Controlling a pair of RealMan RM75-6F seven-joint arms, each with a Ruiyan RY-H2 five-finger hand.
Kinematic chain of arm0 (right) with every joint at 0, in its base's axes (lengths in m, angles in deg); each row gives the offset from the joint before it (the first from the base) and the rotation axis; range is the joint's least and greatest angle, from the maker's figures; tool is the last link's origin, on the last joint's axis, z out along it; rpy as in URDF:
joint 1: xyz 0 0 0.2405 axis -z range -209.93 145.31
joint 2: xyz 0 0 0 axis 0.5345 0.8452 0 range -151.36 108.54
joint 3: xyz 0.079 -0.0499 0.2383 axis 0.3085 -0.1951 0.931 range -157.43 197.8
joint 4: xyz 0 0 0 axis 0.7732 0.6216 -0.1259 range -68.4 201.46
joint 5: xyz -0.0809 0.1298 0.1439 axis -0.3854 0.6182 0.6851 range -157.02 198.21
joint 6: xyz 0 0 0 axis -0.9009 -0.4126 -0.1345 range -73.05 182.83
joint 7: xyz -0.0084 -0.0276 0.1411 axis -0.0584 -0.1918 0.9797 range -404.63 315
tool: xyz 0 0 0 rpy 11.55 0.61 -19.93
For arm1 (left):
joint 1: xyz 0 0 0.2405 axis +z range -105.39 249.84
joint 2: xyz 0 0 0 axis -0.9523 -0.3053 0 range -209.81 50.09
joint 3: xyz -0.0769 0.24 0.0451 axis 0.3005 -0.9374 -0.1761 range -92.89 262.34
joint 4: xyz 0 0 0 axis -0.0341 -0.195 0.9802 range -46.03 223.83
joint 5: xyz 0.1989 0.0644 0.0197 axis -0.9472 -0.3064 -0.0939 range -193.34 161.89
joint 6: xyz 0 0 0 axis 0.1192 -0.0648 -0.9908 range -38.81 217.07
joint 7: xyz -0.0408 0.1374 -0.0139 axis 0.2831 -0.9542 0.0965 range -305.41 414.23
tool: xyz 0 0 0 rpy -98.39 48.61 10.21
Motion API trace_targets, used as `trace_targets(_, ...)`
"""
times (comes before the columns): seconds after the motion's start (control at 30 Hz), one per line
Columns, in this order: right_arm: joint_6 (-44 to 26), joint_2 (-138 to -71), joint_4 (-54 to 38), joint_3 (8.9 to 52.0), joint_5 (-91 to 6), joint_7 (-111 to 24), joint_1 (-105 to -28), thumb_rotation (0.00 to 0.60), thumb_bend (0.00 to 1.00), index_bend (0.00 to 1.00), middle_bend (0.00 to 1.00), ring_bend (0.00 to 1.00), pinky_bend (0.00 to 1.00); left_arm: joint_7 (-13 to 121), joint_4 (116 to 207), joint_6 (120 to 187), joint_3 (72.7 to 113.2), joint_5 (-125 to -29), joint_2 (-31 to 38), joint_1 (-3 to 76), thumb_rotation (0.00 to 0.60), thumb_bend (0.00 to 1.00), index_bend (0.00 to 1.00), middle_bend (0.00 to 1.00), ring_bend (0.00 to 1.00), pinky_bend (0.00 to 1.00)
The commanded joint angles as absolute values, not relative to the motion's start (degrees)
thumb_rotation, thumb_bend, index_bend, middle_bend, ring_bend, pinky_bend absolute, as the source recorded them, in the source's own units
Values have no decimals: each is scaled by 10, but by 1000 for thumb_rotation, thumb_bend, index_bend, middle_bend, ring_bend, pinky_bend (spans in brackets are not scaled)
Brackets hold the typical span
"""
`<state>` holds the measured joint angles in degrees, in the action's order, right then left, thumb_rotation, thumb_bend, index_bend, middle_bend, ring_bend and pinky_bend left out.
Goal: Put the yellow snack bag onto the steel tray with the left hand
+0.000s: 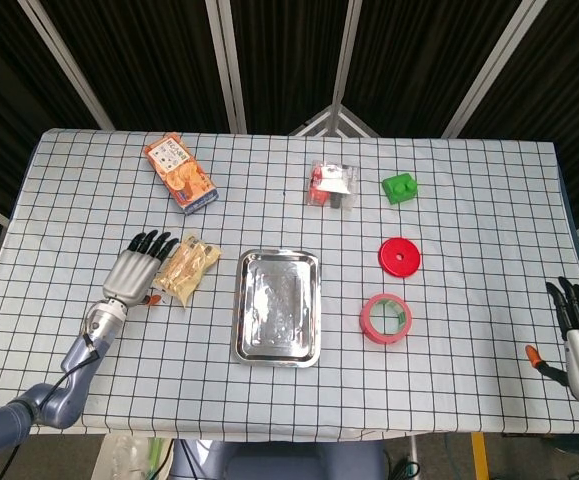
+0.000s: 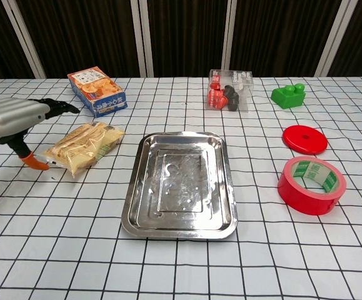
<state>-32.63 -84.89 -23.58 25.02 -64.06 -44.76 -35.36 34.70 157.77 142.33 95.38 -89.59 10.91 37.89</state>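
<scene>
Your left hand (image 1: 132, 269) is hovering just left of the yellow snack bag (image 1: 185, 268), fingers spread and holding nothing; the bag is lying on the table (image 1: 469, 200) beside the steel tray (image 1: 278, 305)

I see the yellow snack bag (image 1: 186, 268) lying flat on the checked tabletop, long axis slanted, clear wrap showing pale snacks | it sits just left of the steel tray (image 1: 278, 305), not touching | steel tray: shiny, rectangular, rounded corners, nothing in it, flat at tabletop centre
</scene>
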Motion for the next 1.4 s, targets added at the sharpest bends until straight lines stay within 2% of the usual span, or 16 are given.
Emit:
trace_targets(0.03,-329,-847,-237,249,-643,-447,-352,600,297,0,0,0,0,348,1563,1411,957,-888,122,365,600,130,0,41,0,76)
trace_targets(0.17,-331,-843,-239,245,-653,-444,-350,600,298,0,0,0,0,343,1553,1396,958,-879,133,351,600,130,0,5,0,76)
trace_targets(0.3,-335,-841,-243,239,-666,-446,-348,600,297,0,0,0,0,341,1554,1385,960,-869,138,339,600,136,4,17,9,79)
trace_targets(0.37,-334,-840,-244,237,-668,-444,-348,600,297,0,0,0,0,340,1555,1382,960,-864,139,334,600,166,34,61,46,95)
trace_targets(0.5,-333,-839,-244,239,-665,-445,-348,600,297,0,0,0,0,340,1555,1373,960,-852,140,327,600,236,162,269,261,200)
trace_targets(0.67,-334,-839,-245,239,-664,-446,-347,600,298,0,0,0,0,340,1563,1378,960,-841,136,326,600,266,209,375,373,272)
trace_targets(0.9,-335,-838,-248,238,-667,-448,-346,600,297,0,0,0,0,333,1593,1406,957,-838,120,332,600,270,229,376,383,276)
trace_targets(1.17,-342,-831,-255,236,-675,-437,-342,600,298,0,0,0,0,339,1718,1457,965,-880,78,331,600,265,238,368,383,276)
trace_targets(1.27,-347,-827,-256,234,-681,-429,-339,600,298,0,0,0,0,323,1753,1458,974,-881,75,319,600,261,234,364,379,277)
trace_targets(1.4,-353,-820,-257,224,-702,-417,-337,600,298,0,0,0,0,283,1769,1425,993,-838,104,280,600,260,245,360,377,282)
